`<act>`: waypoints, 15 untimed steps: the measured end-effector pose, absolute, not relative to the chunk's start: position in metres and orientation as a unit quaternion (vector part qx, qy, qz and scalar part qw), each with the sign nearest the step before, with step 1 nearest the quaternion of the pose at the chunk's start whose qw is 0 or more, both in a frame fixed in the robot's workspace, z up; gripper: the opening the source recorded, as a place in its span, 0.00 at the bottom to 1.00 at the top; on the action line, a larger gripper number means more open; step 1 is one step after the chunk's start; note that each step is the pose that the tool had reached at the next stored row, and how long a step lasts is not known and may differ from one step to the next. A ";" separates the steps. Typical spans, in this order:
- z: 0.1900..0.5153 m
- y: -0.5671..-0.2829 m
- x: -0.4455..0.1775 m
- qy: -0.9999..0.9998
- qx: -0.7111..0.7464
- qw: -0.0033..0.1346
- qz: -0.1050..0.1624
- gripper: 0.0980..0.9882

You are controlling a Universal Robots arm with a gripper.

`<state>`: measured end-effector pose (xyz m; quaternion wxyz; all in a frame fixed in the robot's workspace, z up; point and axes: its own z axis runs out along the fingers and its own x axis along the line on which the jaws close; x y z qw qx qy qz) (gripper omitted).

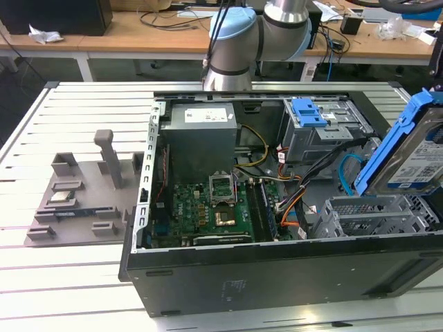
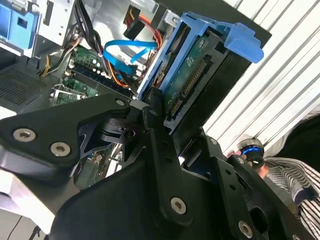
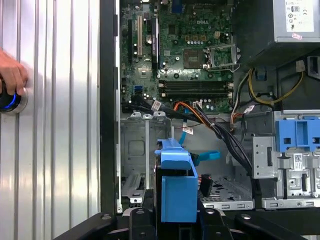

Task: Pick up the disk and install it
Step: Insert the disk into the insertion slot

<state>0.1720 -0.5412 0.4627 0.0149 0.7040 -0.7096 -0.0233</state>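
Slatted metal table [image 1: 62,277], with a wooden desk [image 1: 138,34] and cables behind it. An open PC case [image 1: 277,277] lies on its side on the table with the side panel off. Inside the case are the green motherboard [image 1: 208,207] in the middle, a grey power supply [image 1: 201,135] against the far wall, and a blue bracket [image 1: 308,112] at the far corner toward the exterior view's right. A silver drive cage [image 1: 374,214] sits at the near corner on that side. Outside the case, on the exterior view's left, is a grey fixture plate [image 1: 76,200]. My arm [image 1: 242,41] reaches in from behind the case.

My gripper [image 2: 182,125] is closed on the disk [image 1: 415,159]. The black fingers [image 2: 160,140] press it from both sides, with no gap in the second wrist view. I hold the disk tilted over the case, above the cage, in its blue carrier [image 3: 177,185], and it is not seated. I can't tell if its low end touches the cage rim.

Outside the case, a person's hand [image 3: 12,75] rests on a blue-lit knob [image 3: 9,102] on the table. A striped sleeve [image 2: 295,175] is beside it.
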 end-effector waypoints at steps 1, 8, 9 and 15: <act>0.463 -0.542 0.171 -0.710 0.704 0.015 -0.023 0.30; 0.461 -0.555 0.162 -0.710 0.704 0.015 -0.023 0.30; 0.460 -0.555 0.160 -0.710 0.704 0.015 -0.023 0.30; 0.452 -0.554 0.150 -0.710 0.704 0.015 -0.023 0.30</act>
